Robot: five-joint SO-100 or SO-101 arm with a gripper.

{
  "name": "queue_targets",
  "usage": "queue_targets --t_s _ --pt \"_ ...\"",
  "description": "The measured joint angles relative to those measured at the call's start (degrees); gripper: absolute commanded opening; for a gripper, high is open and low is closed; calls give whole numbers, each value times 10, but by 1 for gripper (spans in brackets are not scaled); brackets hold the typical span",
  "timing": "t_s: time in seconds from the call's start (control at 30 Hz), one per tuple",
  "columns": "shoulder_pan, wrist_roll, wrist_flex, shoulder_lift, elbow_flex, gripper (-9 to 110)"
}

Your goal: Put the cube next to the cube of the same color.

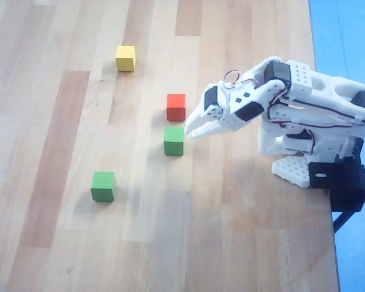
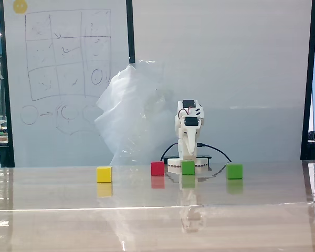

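Two green cubes lie on the wooden table. One green cube sits just below the red cube in the overhead view. The other green cube lies apart, to the lower left in the overhead view. My gripper is just to the right of the first green cube in the overhead view, its tips close to the cube's upper right corner. The jaws look shut and hold nothing.
A yellow cube lies at the far upper left in the overhead view. The arm's base stands at the table's right edge. In the fixed view a whiteboard and a clear plastic sheet stand behind the table.
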Motion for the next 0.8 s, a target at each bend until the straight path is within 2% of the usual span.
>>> queue_targets --t_s 0.8 --pt "1 0 0 -11 -12 0"
